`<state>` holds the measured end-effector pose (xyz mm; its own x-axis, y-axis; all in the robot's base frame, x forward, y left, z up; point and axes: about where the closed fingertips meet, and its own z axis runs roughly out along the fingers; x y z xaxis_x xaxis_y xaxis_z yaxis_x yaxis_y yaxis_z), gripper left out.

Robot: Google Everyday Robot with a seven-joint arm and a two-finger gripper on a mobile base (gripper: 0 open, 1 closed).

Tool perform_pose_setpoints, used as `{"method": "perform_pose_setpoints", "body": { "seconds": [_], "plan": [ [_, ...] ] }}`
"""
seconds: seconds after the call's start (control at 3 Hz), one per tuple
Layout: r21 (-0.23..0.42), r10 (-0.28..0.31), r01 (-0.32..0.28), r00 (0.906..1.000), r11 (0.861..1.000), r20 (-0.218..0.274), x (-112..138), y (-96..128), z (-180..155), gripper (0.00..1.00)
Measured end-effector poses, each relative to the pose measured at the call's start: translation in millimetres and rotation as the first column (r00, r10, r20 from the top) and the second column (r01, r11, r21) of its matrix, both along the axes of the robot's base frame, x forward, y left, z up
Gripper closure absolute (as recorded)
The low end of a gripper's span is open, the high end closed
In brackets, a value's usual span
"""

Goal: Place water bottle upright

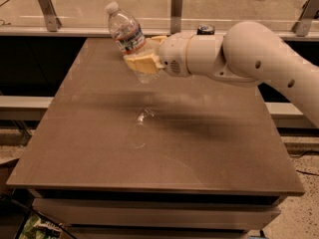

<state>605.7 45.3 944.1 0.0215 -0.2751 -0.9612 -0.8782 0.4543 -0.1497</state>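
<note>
The water bottle [127, 34] is clear ribbed plastic with a white cap and a white, red and blue label band. It is held in the air above the far middle of the brown table [99, 148], tilted with its cap up and to the left. My gripper [142, 59] is shut on the bottle's lower half, with yellowish fingers [142, 63] around it. The bottle's base pokes out below the fingers. The white arm reaches in from the right.
A dark round object [205, 30] shows just behind the arm at the table's far edge. A glass railing with metal posts [176, 9] runs behind the table. Dark gaps lie on the table's left and right sides.
</note>
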Motion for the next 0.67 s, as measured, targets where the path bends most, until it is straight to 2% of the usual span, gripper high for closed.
{"method": "perform_pose_setpoints", "body": {
  "seconds": [0.67],
  "plan": [
    [0.093,0.057,-0.051,0.9969,0.994,-0.055,12,8,-19,1.00]
  ]
}}
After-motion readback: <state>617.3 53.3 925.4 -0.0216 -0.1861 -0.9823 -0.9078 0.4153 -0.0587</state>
